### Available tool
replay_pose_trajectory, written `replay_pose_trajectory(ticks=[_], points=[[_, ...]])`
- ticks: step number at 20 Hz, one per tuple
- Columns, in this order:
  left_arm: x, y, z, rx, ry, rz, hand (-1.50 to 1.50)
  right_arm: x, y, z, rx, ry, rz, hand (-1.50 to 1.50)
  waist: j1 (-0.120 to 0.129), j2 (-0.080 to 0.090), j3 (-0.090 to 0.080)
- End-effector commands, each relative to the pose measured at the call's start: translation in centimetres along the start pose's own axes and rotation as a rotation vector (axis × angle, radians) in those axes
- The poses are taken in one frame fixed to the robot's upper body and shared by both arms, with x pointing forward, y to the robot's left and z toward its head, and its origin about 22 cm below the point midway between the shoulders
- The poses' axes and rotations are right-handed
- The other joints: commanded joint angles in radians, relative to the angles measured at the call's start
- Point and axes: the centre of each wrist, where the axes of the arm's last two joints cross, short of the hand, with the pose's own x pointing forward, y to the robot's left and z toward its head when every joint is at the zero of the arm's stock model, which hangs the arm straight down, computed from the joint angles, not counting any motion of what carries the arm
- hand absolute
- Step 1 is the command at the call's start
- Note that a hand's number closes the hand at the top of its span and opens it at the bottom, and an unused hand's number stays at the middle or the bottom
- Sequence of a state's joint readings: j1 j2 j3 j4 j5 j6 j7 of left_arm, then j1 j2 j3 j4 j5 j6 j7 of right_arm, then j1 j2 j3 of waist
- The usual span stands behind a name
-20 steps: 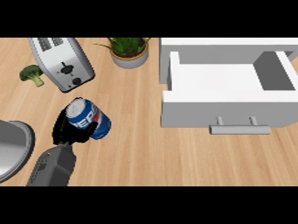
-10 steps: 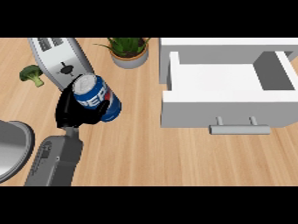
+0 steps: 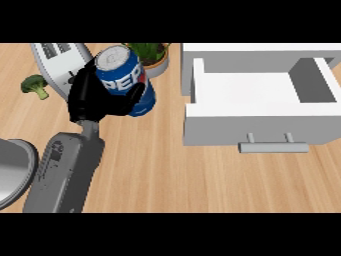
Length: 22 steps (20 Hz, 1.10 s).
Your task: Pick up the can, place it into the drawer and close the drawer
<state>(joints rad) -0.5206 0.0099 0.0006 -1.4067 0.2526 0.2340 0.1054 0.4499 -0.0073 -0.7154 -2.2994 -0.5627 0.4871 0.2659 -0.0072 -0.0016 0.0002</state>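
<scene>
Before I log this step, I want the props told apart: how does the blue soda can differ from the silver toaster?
The blue soda can is a labelled cylinder; the silver toaster is a slotted box. The can is held in the left hand, tilted; the toaster stands on the wooden counter. Both lie left of the open white drawer.

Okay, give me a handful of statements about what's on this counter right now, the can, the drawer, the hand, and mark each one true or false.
1. The left hand is curled round the blue can. True.
2. The drawer is shut. False: it stands pulled open, its inside showing.
3. The can already lies inside the drawer. False: it is in the hand, left of the drawer.
4. A piece of broccoli lies on the counter left of the toaster. True.
5. A potted plant stands behind the can. True.
6. The right hand is resting on the drawer's handle. False: no right hand shows in the view.
</scene>
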Motion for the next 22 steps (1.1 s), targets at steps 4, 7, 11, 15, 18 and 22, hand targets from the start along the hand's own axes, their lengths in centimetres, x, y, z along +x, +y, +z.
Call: replay_pose_trajectory(ticks=[4,7,11,15,18,22], points=[[3.8,-3.4,-2.6,-0.014,-0.010,-0.025,1.50,-0.1,-0.7,0.9,-0.018,-0.003,-0.011,-1.50,-0.007,0.000,0.000],[3.7,-6.2,-1.9,-0.031,-0.019,-0.047,1.50,1.1,-0.3,1.0,-0.021,-0.006,-0.006,-1.50,-0.006,0.000,0.000],[5.7,-8.6,-3.4,-0.040,-0.008,-0.015,1.50,-0.1,0.7,-0.2,-0.012,-0.003,-0.014,-1.50,-0.006,0.001,0.000],[5.2,-10.2,-5.1,-0.022,-0.024,-0.055,1.50,0.5,0.0,1.3,-0.003,-0.004,-0.018,-1.50,-0.016,0.001,0.000],[5.2,-13.0,-6.1,-0.040,-0.016,-0.062,1.50,1.0,0.2,-1.8,0.012,0.001,-0.022,-1.50,-0.019,0.006,0.000],[7.2,-14.2,-7.6,-0.040,-0.023,-0.078,1.50,-1.0,-0.2,-0.3,0.001,0.002,-0.007,-1.50,-0.019,0.004,0.001]])
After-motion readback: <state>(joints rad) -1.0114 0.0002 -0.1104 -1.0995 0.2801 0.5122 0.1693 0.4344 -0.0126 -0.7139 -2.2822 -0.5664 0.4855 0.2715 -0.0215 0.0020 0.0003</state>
